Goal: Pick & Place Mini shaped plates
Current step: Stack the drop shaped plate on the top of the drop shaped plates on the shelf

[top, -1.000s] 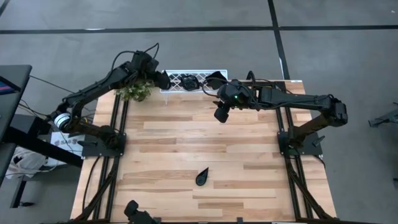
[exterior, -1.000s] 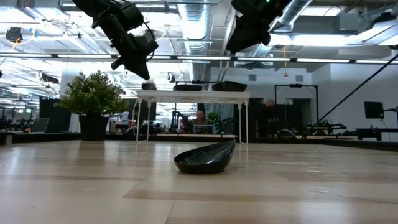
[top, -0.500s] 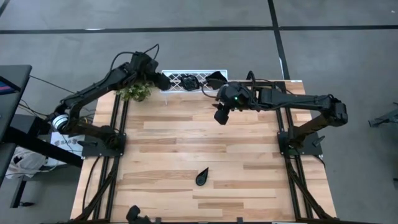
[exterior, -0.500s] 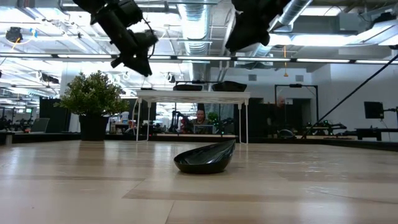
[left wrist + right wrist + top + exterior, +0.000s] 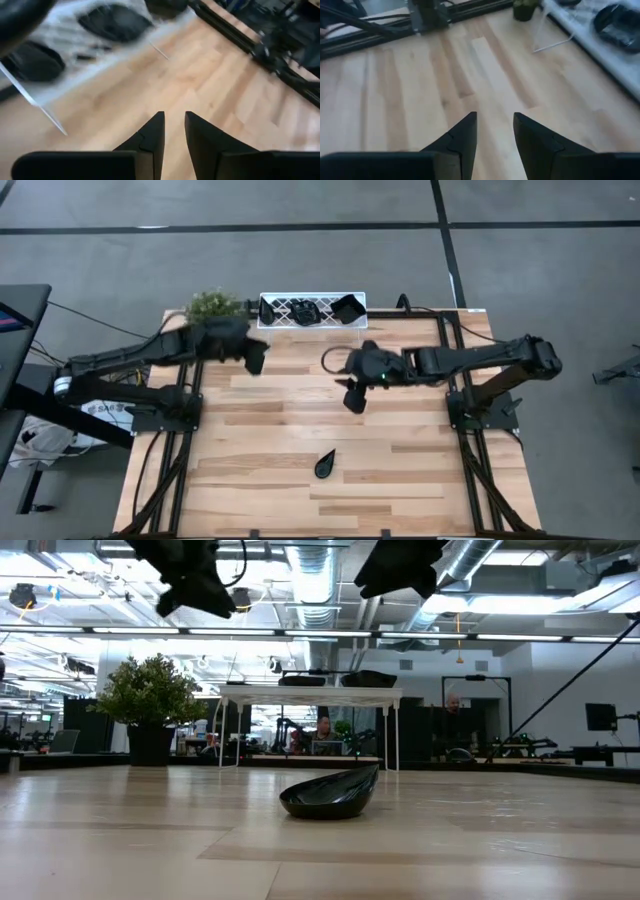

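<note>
One teardrop-shaped black mini plate [image 5: 325, 464] [image 5: 330, 795] lies on its underside on the wooden table, toward the near edge. Three more black plates [image 5: 268, 310] [image 5: 308, 310] [image 5: 347, 308] rest in the white lattice tray [image 5: 288, 322] at the far edge. My left gripper [image 5: 255, 360] [image 5: 174, 125] hangs open and empty over the table, just near of the tray's left end. My right gripper [image 5: 352, 400] [image 5: 495, 127] hangs open and empty above the table's middle, between the tray and the teardrop plate.
A small green potted plant [image 5: 210, 305] stands at the far left corner beside the tray, which is raised on thin white legs [image 5: 310, 692]. Bare wood [image 5: 280, 420] lies around the teardrop plate. The arms' black base frames [image 5: 170, 405] [image 5: 480, 410] line both side edges.
My left gripper has drawn back from the tray's left end, toward the table's near and left side, and a black plate now shows there on the tray. My right gripper has swung toward the near edge, out over the table's middle. The teardrop plate has stayed put.
</note>
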`<state>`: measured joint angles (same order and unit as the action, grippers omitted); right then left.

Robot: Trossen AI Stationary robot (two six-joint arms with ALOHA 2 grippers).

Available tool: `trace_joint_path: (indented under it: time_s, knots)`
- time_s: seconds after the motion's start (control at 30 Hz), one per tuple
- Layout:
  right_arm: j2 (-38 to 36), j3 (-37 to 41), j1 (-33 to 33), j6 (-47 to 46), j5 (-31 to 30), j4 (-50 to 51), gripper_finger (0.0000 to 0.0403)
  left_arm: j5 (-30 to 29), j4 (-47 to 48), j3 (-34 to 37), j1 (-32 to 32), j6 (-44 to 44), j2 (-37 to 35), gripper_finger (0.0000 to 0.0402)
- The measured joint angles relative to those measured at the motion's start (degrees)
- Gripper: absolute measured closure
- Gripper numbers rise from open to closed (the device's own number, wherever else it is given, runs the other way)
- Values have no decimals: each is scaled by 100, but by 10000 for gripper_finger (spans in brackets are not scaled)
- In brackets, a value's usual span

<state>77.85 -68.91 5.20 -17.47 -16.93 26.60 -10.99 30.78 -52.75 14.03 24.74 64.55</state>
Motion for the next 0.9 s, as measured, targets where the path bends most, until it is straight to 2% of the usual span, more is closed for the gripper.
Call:
trace_joint_path:
  time_s: [0.1, 0.23, 0.47, 0.63, 0.77, 0.9]
  knots:
    - [2, 250, 399, -555, -260, -353, 280, -383, -44, 337, -830, 543, -144, 325]
    - [30, 612, 951, -1431, -757, -611, 280, -593, -297, 763, -1873, 1343, -107, 325]
    - [26, 875, 1933, -2723, -1615, -616, 282, -1148, -1640, 1409, -3407, 2592, 126, 325]
    - [26, 925, 2543, -3274, -2179, -606, 282, -1665, -2012, 1432, -4145, 3184, 411, 325]
    - [178, 921, 2937, -3634, -2241, -655, 282, -1966, -2388, 1432, -4571, 3283, 726, 325]
    - [596, 923, 3324, -4137, -2376, -763, 282, -2013, -2824, 1432, -4855, 3422, 1095, 325]
